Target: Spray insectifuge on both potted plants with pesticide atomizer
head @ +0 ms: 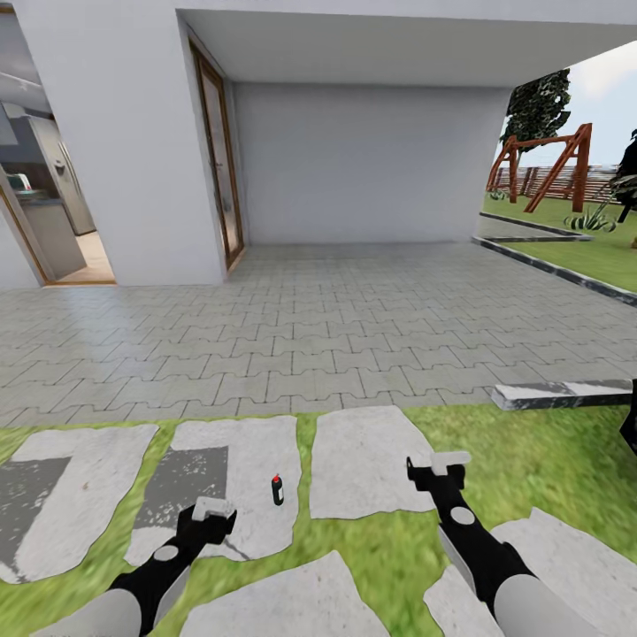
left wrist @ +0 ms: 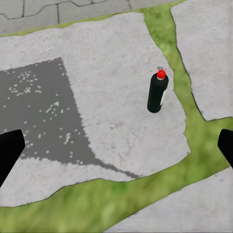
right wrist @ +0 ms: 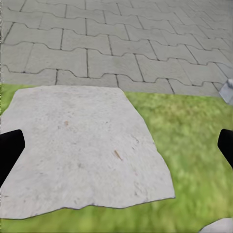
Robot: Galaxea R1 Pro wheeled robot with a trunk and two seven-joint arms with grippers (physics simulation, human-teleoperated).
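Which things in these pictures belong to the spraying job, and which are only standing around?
For the job:
- pesticide atomizer, upright on a stepping slab
- left gripper, open, nearest to it
- right gripper, open, over another slab

Just around:
- paved terrace
- wooden swing frame
- house door
- lawn

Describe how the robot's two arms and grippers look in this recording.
Both arms match: light grey outer segments near the body, then glossy black forearm links, each with a round grey disc at the wrist joint. The left gripper and right gripper end in black fingers, each gripper with a pale grey block on top. The fingertips look plain black. No cables or markings are visible.
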